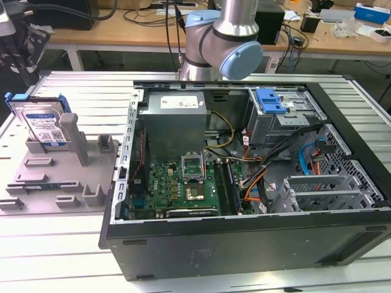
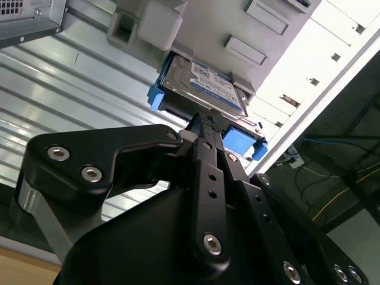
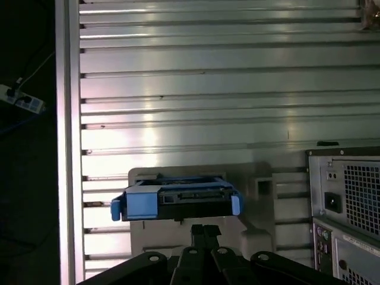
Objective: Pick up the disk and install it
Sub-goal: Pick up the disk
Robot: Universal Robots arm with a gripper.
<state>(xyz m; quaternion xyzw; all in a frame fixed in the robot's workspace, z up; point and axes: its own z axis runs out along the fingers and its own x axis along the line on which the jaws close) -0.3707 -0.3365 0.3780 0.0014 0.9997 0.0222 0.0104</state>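
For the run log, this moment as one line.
phase: pre-grasp | silver blue-framed disk: upright in grey holder | gripper: shut, apart, aimed at it

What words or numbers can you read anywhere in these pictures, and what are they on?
No text is legible.
Label on the disk: print too small in the exterior view, blurred in the second wrist view.
Sticker on the power supply: too small to read.
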